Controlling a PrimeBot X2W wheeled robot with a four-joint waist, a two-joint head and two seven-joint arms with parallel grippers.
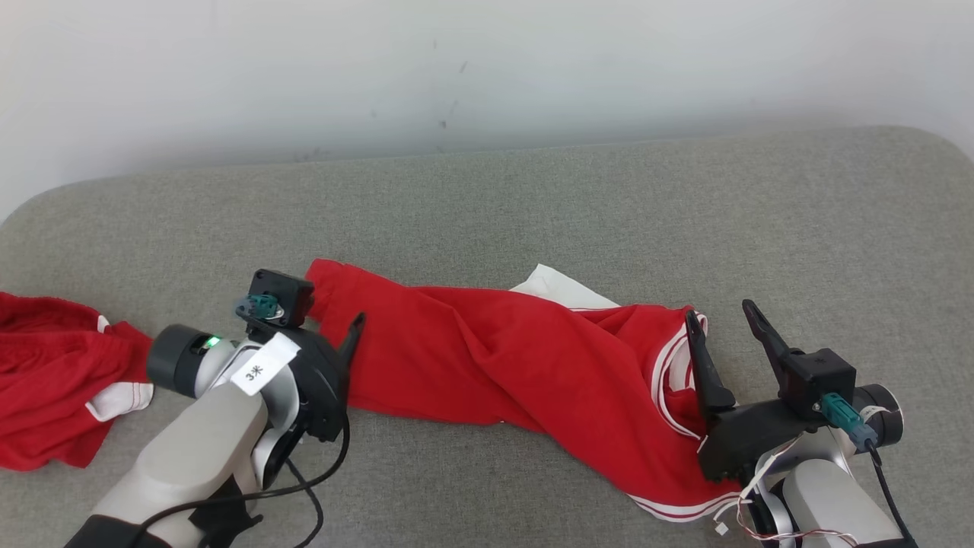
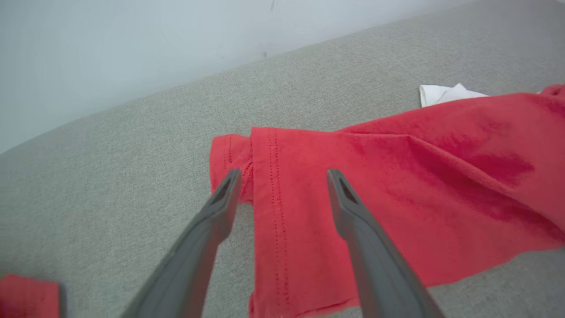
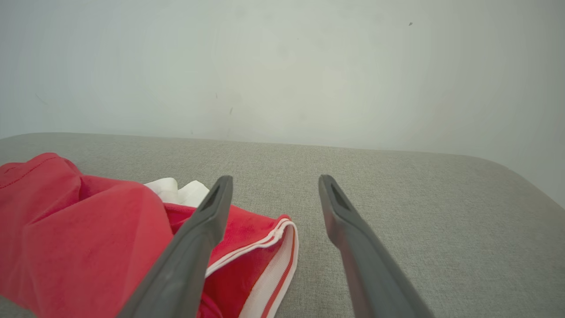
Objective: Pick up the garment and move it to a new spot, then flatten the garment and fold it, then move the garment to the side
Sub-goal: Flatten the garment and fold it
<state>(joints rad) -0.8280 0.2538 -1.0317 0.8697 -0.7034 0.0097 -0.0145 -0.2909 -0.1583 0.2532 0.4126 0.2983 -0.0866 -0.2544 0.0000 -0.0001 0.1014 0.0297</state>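
Note:
The garment (image 1: 494, 358) is red with white striped trim and a white patch (image 1: 552, 288). It lies stretched and creased across the grey cushion. My left gripper (image 1: 335, 312) hovers open over its left hem; in the left wrist view the hem (image 2: 273, 212) lies between the spread fingers of this gripper (image 2: 284, 174). My right gripper (image 1: 718, 310) stands open at the garment's right end. Its left finger (image 3: 207, 221) is above the striped edge (image 3: 278, 247), and its right finger is over bare cushion. Neither gripper holds anything.
A second red garment with white trim (image 1: 46, 380) lies bunched at the far left of the cushion (image 1: 533, 198). A pale wall (image 1: 456, 68) rises behind the cushion's back edge. The cushion's right corner curves away past my right arm.

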